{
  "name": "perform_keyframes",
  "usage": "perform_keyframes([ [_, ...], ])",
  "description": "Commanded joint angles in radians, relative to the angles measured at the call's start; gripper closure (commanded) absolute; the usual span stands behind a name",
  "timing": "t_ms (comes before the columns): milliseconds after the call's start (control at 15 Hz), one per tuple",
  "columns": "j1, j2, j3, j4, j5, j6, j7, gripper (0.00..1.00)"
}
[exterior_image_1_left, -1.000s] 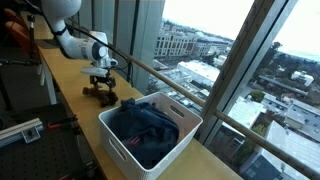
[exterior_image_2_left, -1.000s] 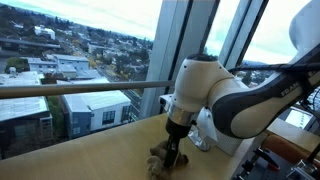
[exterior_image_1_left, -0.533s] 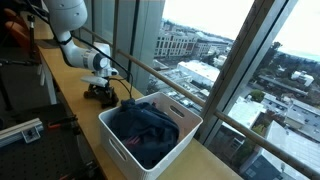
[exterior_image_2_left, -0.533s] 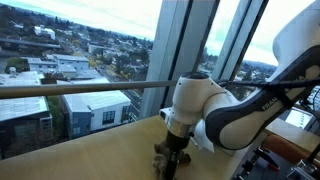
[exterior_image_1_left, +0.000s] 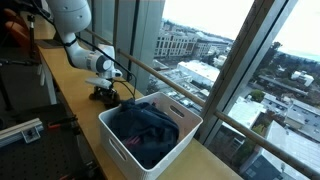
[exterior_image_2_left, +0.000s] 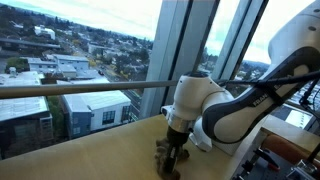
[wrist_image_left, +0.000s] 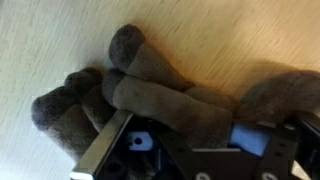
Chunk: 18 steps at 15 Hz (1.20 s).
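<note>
Tool (exterior_image_1_left: 104, 91) nearer bin (exterior_image_1_left: 118, 148), around fuzzy plush (wrist_image_left: 160, 95)

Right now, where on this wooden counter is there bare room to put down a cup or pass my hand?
Free: the strip of wooden counter between the plush toy and the arm's base, and a narrow edge strip beside the white bin. Crowded: the small gap between toy and bin, with the jaws down at the toy.
</note>
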Motion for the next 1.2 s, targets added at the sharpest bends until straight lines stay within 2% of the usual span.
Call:
perform_keyframes([
  [0, -0.005, -0.018, 0.0, -0.014, 0.023, 0.016, -0.031, 0.98],
  [333, -0.019, -0.171, -0.038, -0.089, 0.0, -0.002, -0.023, 1.0],
  [667, -0.026, -0.403, -0.138, -0.21, -0.091, -0.06, 0.015, 1.0],
  [867, -0.064, -0.548, -0.178, -0.279, -0.173, -0.091, 0.042, 1.0],
  [1133, -0.17, -0.727, -0.191, -0.339, -0.246, -0.165, 0.034, 1.0],
])
